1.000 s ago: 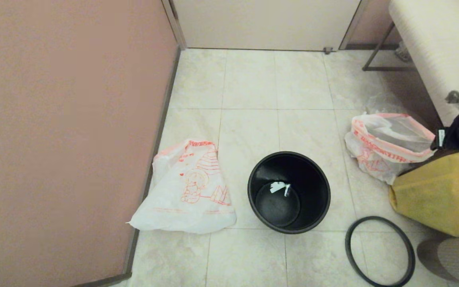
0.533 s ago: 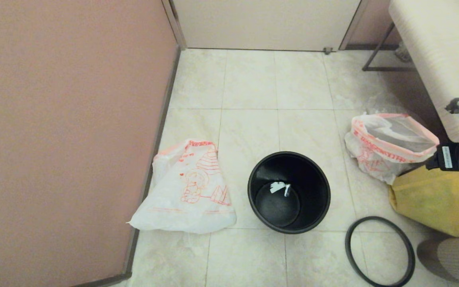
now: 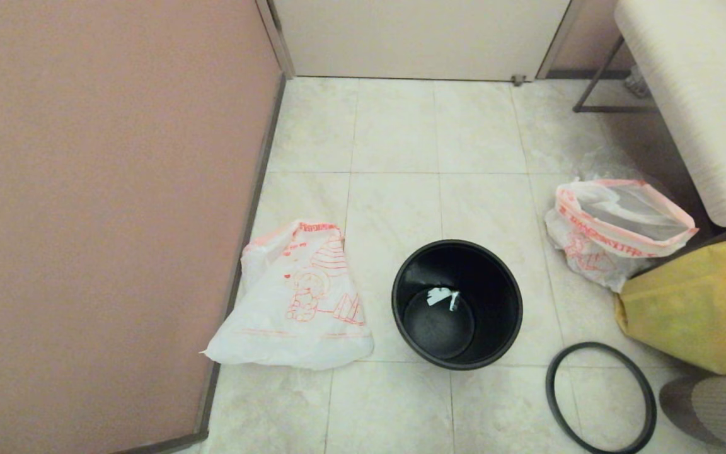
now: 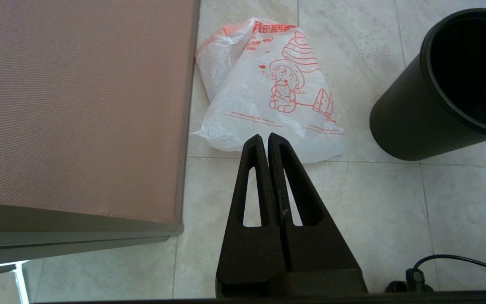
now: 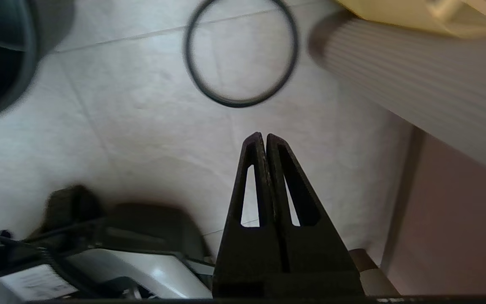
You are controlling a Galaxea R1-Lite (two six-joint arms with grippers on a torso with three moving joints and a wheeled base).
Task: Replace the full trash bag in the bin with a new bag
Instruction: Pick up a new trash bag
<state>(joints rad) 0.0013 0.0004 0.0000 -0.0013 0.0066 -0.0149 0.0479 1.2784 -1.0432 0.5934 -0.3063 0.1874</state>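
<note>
1. While the tiled floor (image 3: 394,126) fills most of the head view, the pink wall (image 3: 98,208) takes the whole left side.
2. Sitting at the right edge, the yellow bag (image 3: 684,309) lies just below the full trash bag (image 3: 615,227), which rests on the floor right of centre, out of the bin, its printed mouth gaping.
3. Left of centre, the new bag (image 3: 293,302) lies limp and flat beside the wall, untouched.
4. At centre stands the bin (image 3: 457,302), unlined, with only a white scrap (image 3: 442,296) on its bottom.
5. Its hoop (image 3: 601,397) lies apart on the floor at lower right.
6. A second ago the right arm reached in at the right edge beside the full bag; now it has pulled out of the head view, and the right gripper (image 5: 264,137) has closed on nothing, pointing at bare floor near the hoop.
7. Parked short of the new bag, the left gripper (image 4: 265,137) is closed and empty too.
8. Judging from this, removal looks finished, and lining the bin comes next.
</note>
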